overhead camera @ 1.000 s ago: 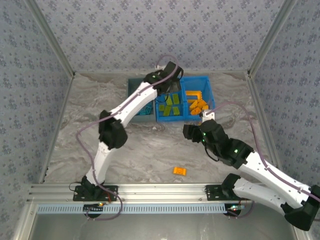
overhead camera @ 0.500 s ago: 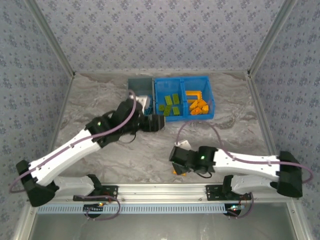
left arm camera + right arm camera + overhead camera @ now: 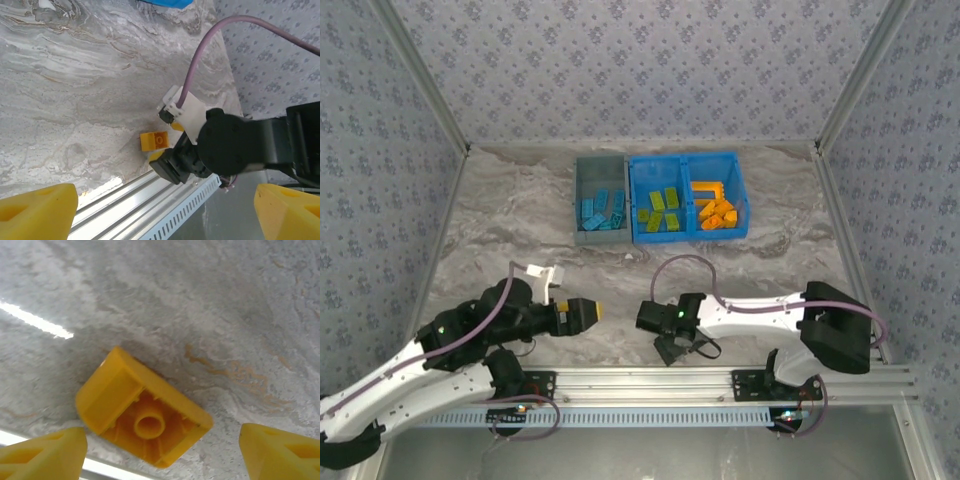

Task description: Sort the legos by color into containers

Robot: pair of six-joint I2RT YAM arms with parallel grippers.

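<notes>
One orange lego (image 3: 142,412) lies upside down on the marble table near the front rail, also seen in the left wrist view (image 3: 154,141). My right gripper (image 3: 160,452) hangs open just above it, one yellow finger on each side, not touching it. From above, the right gripper (image 3: 670,342) covers that brick. My left gripper (image 3: 585,314) is open and empty (image 3: 165,215), held up at the front left and facing the right gripper. At the back stand the containers: a grey-blue bin (image 3: 578,200) with blue legos (image 3: 603,210), and a blue two-compartment bin (image 3: 685,158) with green legos (image 3: 660,212) and orange legos (image 3: 717,212).
An aluminium rail (image 3: 640,380) runs along the table's front edge, close beside the orange brick (image 3: 125,200). Patterned walls close in the left, right and back. Bare marble lies between the bins and the grippers.
Both arms have drawn back from the bins to the front of the table. The right gripper came down over the loose orange brick, and both grippers opened wider.
</notes>
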